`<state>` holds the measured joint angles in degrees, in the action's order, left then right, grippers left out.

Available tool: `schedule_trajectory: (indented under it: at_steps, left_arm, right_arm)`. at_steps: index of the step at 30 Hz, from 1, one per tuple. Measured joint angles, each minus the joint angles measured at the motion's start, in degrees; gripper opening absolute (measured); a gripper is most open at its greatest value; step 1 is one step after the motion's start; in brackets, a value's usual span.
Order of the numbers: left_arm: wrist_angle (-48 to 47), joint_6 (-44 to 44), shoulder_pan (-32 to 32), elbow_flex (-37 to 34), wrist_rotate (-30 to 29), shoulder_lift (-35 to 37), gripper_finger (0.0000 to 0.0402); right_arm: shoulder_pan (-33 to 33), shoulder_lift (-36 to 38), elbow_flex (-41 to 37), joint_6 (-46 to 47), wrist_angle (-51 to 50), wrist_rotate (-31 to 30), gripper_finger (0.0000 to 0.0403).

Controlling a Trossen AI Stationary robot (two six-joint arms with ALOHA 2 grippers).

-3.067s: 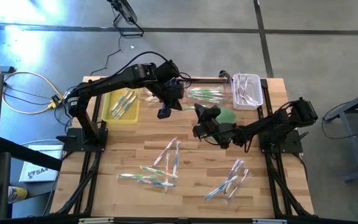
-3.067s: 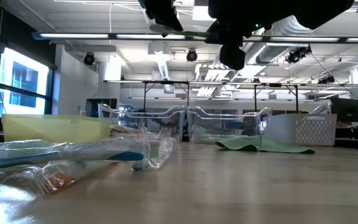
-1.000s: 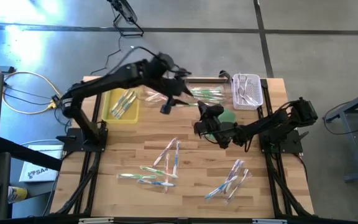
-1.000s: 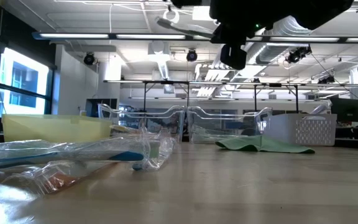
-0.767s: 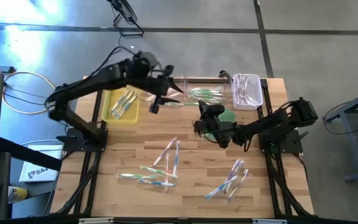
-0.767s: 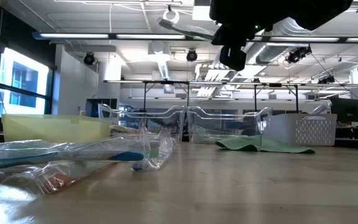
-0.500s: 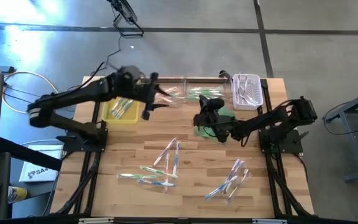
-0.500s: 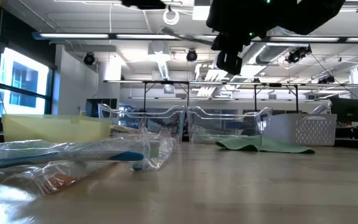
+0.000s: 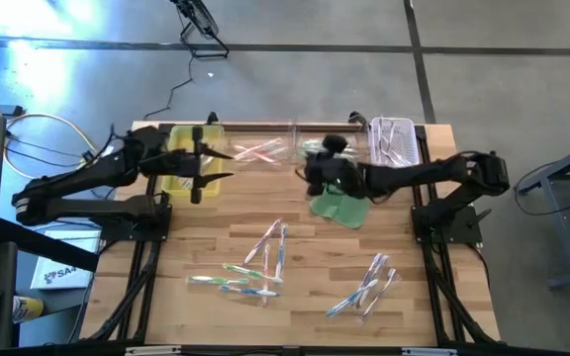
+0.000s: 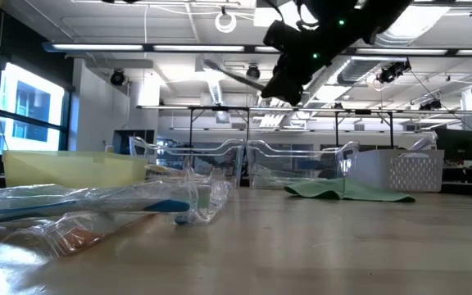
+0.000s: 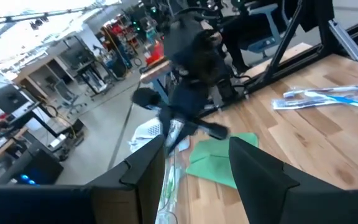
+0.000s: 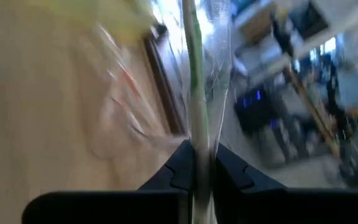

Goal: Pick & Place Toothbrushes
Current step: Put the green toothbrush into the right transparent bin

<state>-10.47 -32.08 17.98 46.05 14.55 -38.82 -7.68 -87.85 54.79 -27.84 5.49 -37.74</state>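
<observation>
Right pincer (image 12: 199,163) clamped mid-length on wrapped toothbrush (image 12: 196,93); light, slippery film, probably stiff core; left pincer (image 11: 196,167) wide, empty.

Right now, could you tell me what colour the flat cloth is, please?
Green; the flat cloth shows best in the high view.

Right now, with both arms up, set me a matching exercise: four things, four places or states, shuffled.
Things:
1. left gripper
2. right gripper
3. cloth
4. basket

Places or states:
A. at a table corner, toothbrushes inside
B. open and empty, over the yellow bin
C. shut on a green toothbrush
D. lying on bare wood, mid-table

Pairs: 1-B, 2-C, 3-D, 4-A
</observation>
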Motion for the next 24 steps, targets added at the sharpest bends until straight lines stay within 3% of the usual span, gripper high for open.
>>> schedule_trajectory:
  at_steps: [3, 8, 12, 24]
  left_arm:
    - [0.18, 0.68, 0.00, -2.42, -0.02, 3.99, 0.0171]
    - [0.01, 0.90, 0.00, -6.57, -0.04, 8.72, 0.0171]
    - [0.03, 2.37, 0.00, -9.79, -0.04, 11.04, 0.0171]
    - [0.10, 3.89, 0.00, -12.46, -0.07, 11.55, 0.0171]
  right_arm:
    - [-3.05, 0.02, 4.64, 4.60, -9.28, 3.11, 0.0021]
    - [-10.84, 0.07, 9.05, 12.51, -23.52, 17.13, 0.0021]
    - [-17.02, 0.07, 9.22, 15.18, -30.88, 21.43, 0.0021]
    - [-30.12, -0.55, 9.26, 17.58, -35.60, 35.04, 0.0021]
